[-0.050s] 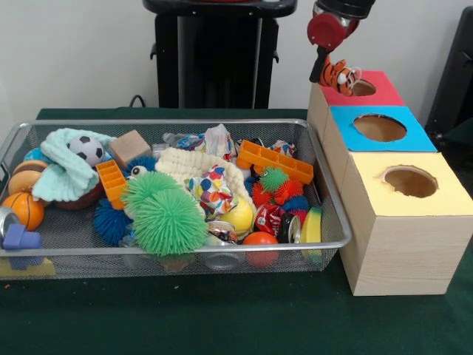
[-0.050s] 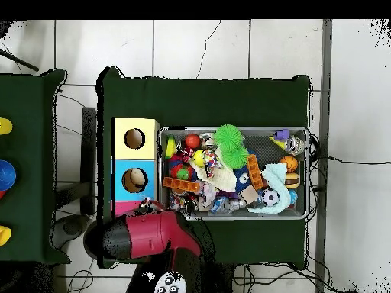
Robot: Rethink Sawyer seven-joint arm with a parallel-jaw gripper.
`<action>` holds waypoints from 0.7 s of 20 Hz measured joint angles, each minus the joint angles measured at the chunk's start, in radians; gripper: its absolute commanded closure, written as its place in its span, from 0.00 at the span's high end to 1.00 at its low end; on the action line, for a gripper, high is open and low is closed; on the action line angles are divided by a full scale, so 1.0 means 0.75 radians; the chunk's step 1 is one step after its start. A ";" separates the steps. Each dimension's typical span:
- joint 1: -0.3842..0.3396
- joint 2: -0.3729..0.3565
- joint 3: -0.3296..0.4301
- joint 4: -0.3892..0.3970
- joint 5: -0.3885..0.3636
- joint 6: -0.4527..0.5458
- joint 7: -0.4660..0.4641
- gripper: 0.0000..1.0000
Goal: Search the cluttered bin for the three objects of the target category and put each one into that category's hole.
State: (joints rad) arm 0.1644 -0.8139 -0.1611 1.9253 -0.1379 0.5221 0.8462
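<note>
Hovering at upper right, your end effector (image 1: 334, 72) grips the soft, light tiger toy (image 1: 338, 75) over the red box's hole (image 1: 363, 88).

A black jaw shows at the left of the tiger toy (image 1: 339, 75); overhead, the arm (image 2: 153, 236) covers the red box (image 1: 377, 89) beneath it.

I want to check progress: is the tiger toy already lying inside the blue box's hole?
No: in the front view the tiger toy hangs at the gripper over the red box, not the blue box.
</note>
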 measured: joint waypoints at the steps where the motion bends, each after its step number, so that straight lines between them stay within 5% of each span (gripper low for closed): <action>1: 0.010 0.000 -0.005 0.003 0.000 -0.004 0.002 0.00; 14: 0.199 0.037 -0.069 0.009 0.002 -0.008 0.056 0.00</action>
State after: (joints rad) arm 0.3137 -0.7860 -0.2129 1.9318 -0.1365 0.5158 0.8881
